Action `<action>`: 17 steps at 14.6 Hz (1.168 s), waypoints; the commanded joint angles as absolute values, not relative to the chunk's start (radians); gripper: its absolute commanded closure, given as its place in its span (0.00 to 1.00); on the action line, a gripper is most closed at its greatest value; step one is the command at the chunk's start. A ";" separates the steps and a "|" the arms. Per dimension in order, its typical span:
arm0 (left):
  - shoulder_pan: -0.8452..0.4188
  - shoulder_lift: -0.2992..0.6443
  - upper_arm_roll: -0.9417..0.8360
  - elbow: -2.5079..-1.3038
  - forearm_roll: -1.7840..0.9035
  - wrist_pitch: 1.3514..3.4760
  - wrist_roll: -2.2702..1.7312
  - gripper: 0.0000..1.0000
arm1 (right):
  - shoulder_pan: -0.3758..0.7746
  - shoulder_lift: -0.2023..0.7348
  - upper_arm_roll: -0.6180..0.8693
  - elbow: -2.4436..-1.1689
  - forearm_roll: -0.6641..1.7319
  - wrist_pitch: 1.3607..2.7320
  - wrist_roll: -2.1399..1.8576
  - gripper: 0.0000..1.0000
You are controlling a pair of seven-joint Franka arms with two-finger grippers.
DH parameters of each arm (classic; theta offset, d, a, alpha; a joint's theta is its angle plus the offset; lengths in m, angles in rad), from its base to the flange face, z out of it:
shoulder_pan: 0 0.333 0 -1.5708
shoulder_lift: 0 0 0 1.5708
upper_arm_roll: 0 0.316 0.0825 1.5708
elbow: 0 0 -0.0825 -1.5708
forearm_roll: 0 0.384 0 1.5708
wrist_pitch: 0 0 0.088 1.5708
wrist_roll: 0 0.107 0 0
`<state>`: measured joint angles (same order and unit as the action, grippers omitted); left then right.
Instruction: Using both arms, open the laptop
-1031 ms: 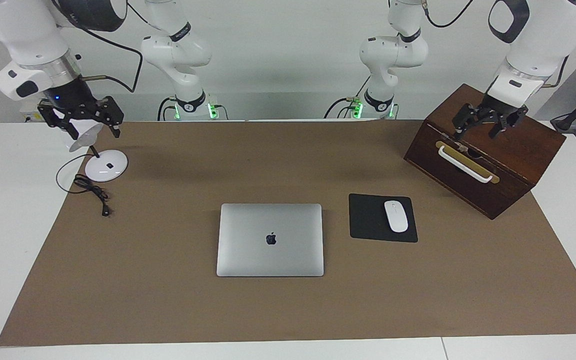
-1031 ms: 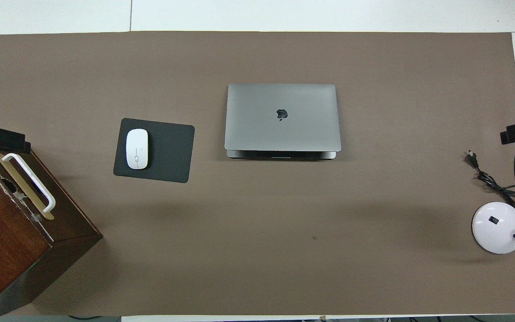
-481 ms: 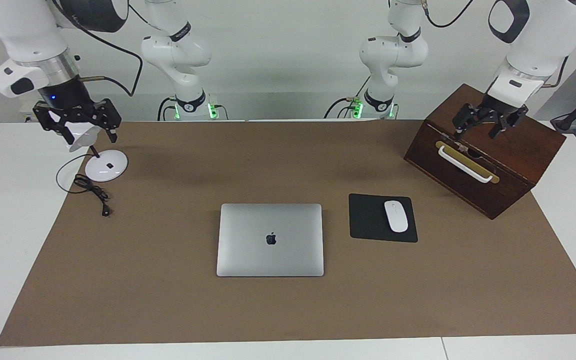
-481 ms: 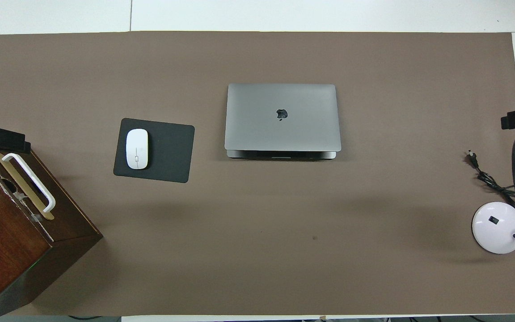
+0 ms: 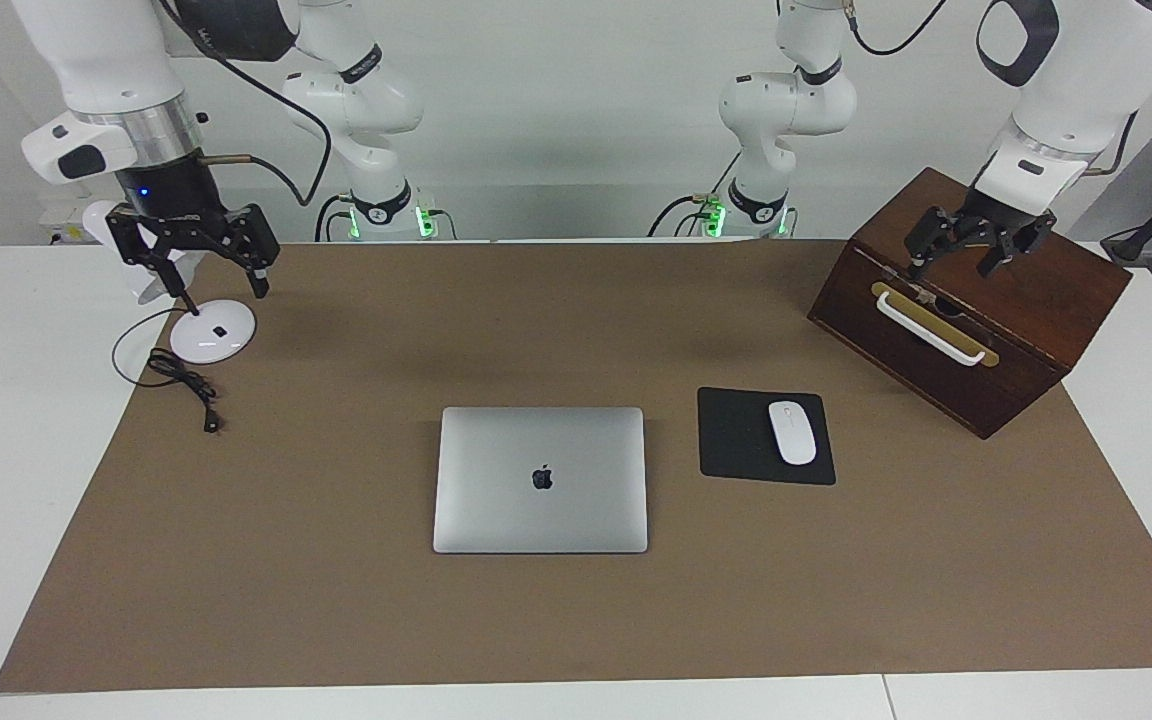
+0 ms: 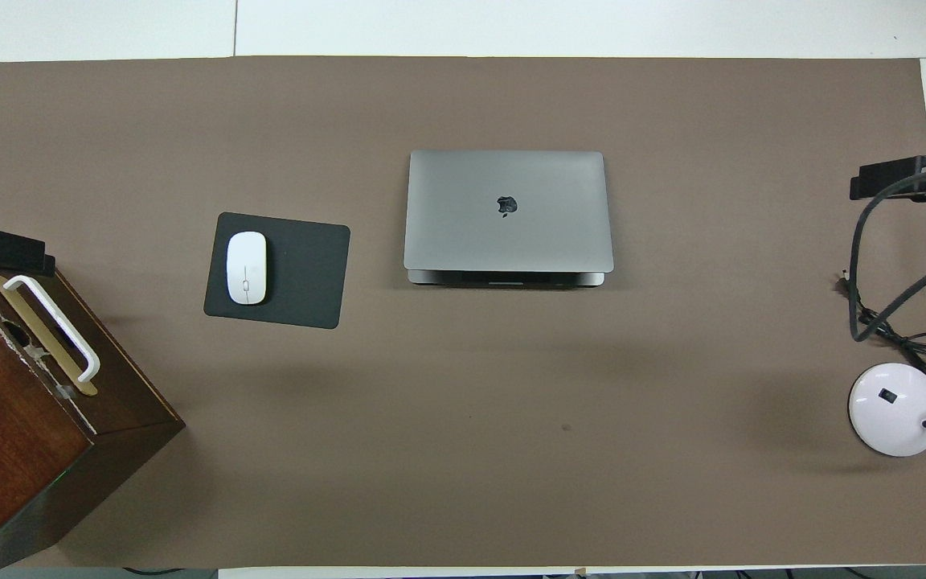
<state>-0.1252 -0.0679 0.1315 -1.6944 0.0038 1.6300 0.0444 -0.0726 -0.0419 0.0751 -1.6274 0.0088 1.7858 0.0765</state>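
Lying shut mid-mat, the laptop is untouched. Right gripper hangs over the lamp, left gripper over the wooden box; both jaws spread, likely staged for approach.

Wooden box edge-cropped overhead

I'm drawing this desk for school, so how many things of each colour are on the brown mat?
Silver: 1, the closed laptop.
Black: 1, the mouse pad.
White: 2, the mouse and the desk lamp.
Brown: 1, the wooden box.
Total: 5.
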 commanded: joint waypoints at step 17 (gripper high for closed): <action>-0.103 -0.081 0.103 -1.694 -0.008 1.617 0.038 0.00 | -0.092 -0.058 0.184 -1.649 0.161 1.833 0.470 0.00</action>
